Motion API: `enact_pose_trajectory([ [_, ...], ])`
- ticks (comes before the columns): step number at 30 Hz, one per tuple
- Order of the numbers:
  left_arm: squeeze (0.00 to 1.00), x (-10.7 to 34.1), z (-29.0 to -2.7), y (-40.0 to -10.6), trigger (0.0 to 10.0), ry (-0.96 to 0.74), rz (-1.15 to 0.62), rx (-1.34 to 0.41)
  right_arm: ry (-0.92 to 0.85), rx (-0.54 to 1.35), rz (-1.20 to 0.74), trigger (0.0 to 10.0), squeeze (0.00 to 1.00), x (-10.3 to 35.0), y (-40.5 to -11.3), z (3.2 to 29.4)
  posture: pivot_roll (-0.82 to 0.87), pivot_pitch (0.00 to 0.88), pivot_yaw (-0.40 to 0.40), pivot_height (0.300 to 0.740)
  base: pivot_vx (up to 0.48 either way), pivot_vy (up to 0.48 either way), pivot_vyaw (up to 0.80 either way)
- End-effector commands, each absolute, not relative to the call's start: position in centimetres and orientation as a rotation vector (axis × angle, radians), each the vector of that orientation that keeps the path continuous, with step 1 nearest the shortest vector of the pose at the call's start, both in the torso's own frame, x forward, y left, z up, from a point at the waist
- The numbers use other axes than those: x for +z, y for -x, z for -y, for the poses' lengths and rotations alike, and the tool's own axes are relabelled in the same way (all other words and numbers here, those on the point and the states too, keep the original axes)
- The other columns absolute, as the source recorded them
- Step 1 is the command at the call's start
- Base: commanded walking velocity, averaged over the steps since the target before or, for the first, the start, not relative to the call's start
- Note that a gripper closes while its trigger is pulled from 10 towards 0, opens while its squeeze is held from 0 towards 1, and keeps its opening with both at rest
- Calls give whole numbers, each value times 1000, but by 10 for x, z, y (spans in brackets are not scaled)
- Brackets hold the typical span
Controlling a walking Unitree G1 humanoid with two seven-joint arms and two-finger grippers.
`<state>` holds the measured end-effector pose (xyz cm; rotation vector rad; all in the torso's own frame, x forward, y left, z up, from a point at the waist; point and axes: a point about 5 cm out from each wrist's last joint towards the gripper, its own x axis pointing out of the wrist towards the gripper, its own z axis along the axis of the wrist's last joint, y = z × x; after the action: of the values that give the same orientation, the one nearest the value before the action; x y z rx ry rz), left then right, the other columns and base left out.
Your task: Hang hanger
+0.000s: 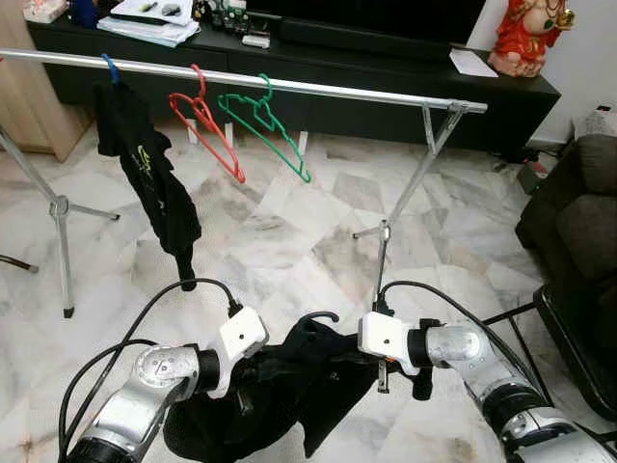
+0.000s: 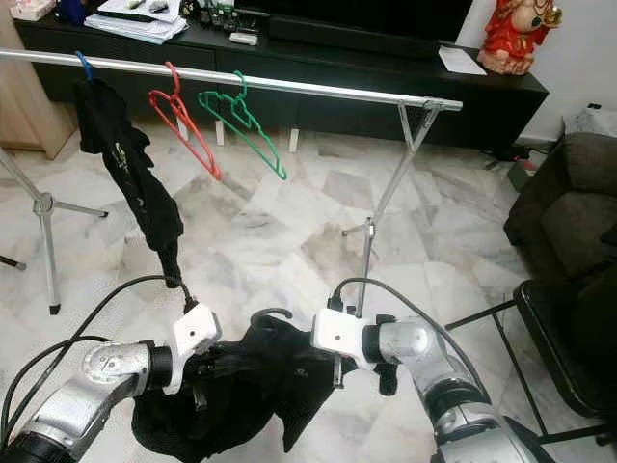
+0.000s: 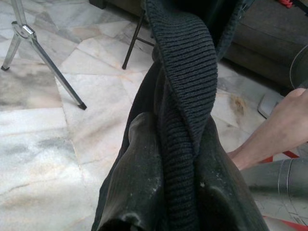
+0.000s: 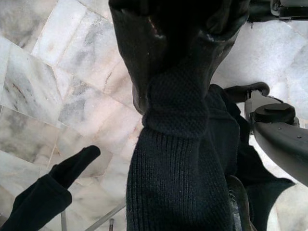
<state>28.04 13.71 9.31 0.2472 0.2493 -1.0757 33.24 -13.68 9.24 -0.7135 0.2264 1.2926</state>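
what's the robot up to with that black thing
The robot holds a black knitted garment on a black hanger between its left gripper and right gripper, both pinching the fabric. The clothes rail ahead already carries a red hanger, a green hanger and a hung black garment. Nothing is hung from this load yet.

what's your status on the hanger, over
Left gripper and right gripper both shut on black garment, its hanger hook up. Rail ahead, not reached. Red hanger, green hanger already on it.
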Motion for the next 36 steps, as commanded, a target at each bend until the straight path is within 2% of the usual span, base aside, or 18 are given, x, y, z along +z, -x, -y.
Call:
enact_pose_trajectory([
  [1, 0, 93, -132, -276, 0, -231, -237, -1099, 682, 1252, -175, 0, 0, 100, -337, 137, 32, 159, -117, 740, 0, 0, 0],
  [13, 0, 94, -132, -278, 0, -235, -233, -1102, 696, 1233, -194, 39, 0, 99, -337, 141, 33, 157, -119, 740, 0, 0, 0],
  [14, 0, 95, -132, -278, 0, -234, -231, -1100, 702, 1220, -201, 8314, 0, 99, -338, 142, 35, 157, -120, 740, 0, 0, 0],
  [15, 0, 94, -132, -278, 0, -233, -231, -1099, 701, 1218, -209, 10000, 0, 98, -338, 142, 34, 157, -123, 740, 0, 0, 0],
  [16, 0, 94, -132, -278, 0, -234, -230, -1099, 699, 1220, -216, 10000, 0, 98, -338, 142, 34, 157, -123, 740, 0, 0, 0],
  [17, 0, 94, -132, -278, 0, -234, -230, -1098, 696, 1220, -220, 10000, 235, 97, -338, 142, 34, 157, -123, 740, 0, 0, 0],
  [18, 0, 94, -132, -278, 0, -235, -230, -1097, 677, 1217, -229, 10000, 1000, 97, -338, 142, 35, 155, -124, 740, 0, 0, 0],
  [36, 0, 84, -138, -278, 0, -299, -264, -1051, 673, 1231, -250, 10000, 1000, 99, -339, 146, 33, 157, -126, 740, 0, 0, 0],
])
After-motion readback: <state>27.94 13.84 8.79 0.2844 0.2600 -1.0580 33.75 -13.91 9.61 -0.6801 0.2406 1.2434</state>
